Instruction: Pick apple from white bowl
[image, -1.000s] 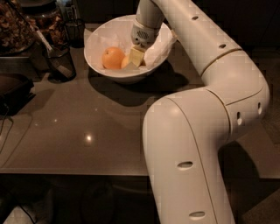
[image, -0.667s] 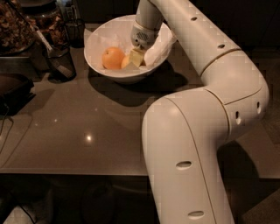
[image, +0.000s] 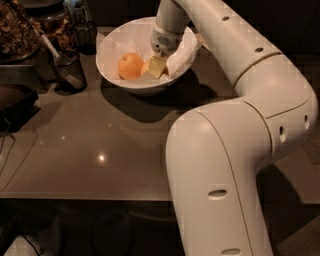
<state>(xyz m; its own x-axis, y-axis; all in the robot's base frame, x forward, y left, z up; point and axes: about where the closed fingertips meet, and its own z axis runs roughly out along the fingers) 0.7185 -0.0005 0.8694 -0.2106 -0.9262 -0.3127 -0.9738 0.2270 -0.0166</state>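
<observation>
The white bowl (image: 112, 75) stands at the far middle of the brown table. Inside it, on the left, lies a deep orange round fruit (image: 130, 66). Just right of that fruit only a pale yellow sliver of the apple (image: 144, 69) shows. My gripper (image: 156, 66) reaches down into the bowl from above and sits right against the apple, covering most of it. White crumpled paper (image: 182, 52) lines the bowl's right side beside the gripper.
A black mesh cup (image: 67, 72) with a utensil stands left of the bowl, and another mesh cup (image: 86, 36) stands behind it. Snack containers (image: 20, 30) fill the back left corner. A dark object (image: 15, 105) lies at the left edge. My arm's large white links (image: 225, 165) cover the right foreground.
</observation>
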